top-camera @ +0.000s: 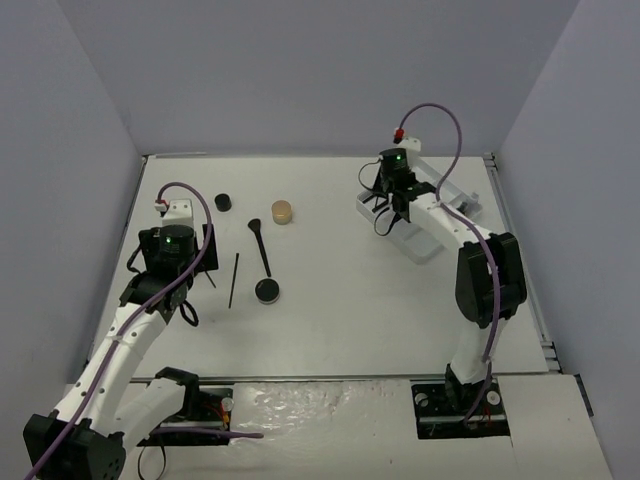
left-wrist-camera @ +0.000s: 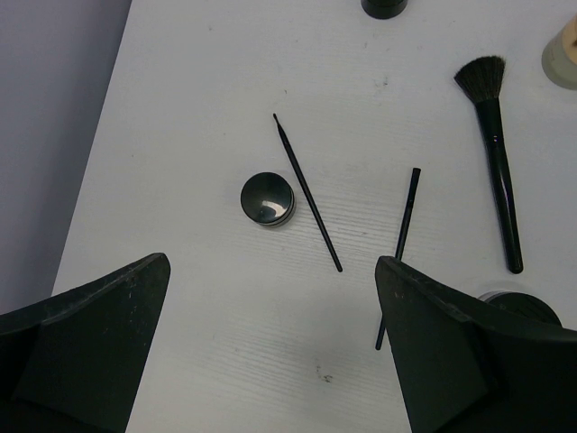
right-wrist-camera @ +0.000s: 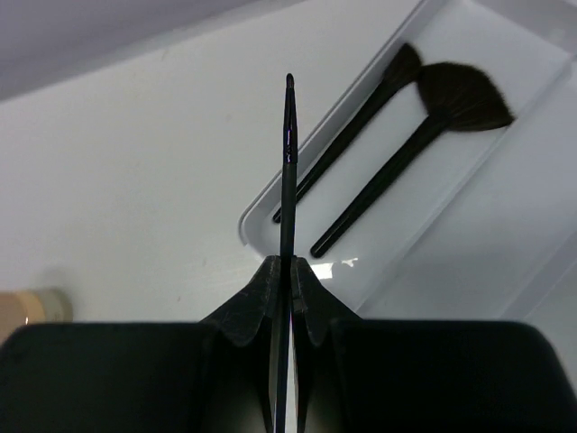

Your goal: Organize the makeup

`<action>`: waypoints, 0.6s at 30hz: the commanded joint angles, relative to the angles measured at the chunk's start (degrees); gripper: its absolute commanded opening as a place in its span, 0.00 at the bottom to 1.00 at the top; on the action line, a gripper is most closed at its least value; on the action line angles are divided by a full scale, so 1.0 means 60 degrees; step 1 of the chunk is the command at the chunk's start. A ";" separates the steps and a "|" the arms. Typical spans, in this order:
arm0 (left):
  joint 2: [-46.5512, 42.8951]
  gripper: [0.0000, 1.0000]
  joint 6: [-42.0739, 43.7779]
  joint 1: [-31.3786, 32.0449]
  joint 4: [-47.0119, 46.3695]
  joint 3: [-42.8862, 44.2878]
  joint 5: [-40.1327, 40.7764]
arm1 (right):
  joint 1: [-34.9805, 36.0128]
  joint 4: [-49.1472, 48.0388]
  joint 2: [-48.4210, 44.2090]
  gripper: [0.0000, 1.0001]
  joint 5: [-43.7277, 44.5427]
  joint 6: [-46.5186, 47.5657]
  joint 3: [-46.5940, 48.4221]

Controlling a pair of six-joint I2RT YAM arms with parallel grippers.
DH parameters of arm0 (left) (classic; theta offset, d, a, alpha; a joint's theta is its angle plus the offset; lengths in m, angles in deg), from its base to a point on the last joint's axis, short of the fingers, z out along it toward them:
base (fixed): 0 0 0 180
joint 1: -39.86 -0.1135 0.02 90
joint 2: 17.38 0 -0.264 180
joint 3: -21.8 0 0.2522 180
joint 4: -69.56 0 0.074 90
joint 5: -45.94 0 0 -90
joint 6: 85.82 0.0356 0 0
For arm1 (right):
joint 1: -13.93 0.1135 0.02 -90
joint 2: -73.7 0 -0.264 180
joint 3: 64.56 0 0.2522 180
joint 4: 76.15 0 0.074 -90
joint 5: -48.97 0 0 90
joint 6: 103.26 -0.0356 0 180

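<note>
The right hand (right-wrist-camera: 288,271) is clenching a thin pencil (right-wrist-camera: 288,162) above the tray (right-wrist-camera: 469,225), upper right, where two brushes (right-wrist-camera: 397,171) are lying; the released left hand (left-wrist-camera: 272,266) is hovering over an unsorted pot (left-wrist-camera: 268,199), powder brush (left-wrist-camera: 496,171) and jar (left-wrist-camera: 563,54).

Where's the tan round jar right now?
In the top view, the tan round jar stands on the far side, left of centre, just right of the black powder brush bristles.

text: none readable | labels: none | brands: none | numbers: none | signs: none in any view
</note>
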 commanded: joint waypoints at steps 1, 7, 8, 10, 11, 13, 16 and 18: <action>0.0088 0.97 0.0006 0.0062 -0.0358 0.0318 -0.0059 | -0.0703 -0.0075 0.0649 0.00 0.0869 -0.1839 0.0789; 0.0274 0.97 -0.0341 0.0062 -0.0184 0.0424 -0.0351 | -0.0945 -0.0016 0.1928 0.00 0.0992 -0.2797 0.2217; 0.0316 0.97 -0.0477 0.0062 -0.0095 0.0472 -0.0447 | -0.0957 -0.0016 0.2101 0.02 0.1015 -0.2911 0.2454; 0.0422 0.97 -0.0720 0.0062 0.0076 0.0626 -0.0605 | -0.0972 -0.0016 0.2506 0.05 0.0982 -0.3098 0.2876; 0.0501 0.97 -0.0824 0.0062 0.0155 0.0746 -0.0656 | -0.0972 -0.0016 0.2731 0.08 0.0915 -0.3156 0.3037; 0.0769 0.97 -0.1094 0.0064 0.0290 0.0947 -0.0743 | -0.0972 -0.0016 0.2877 0.25 0.0937 -0.3211 0.3224; 0.1217 0.97 -0.1544 0.0079 0.0389 0.1300 -0.1123 | -0.0974 -0.0029 0.2964 0.45 0.1023 -0.3090 0.3369; 0.1529 0.97 -0.1865 0.0121 0.0319 0.1532 -0.1409 | -0.0987 -0.0019 0.2829 0.52 0.0959 -0.2884 0.3378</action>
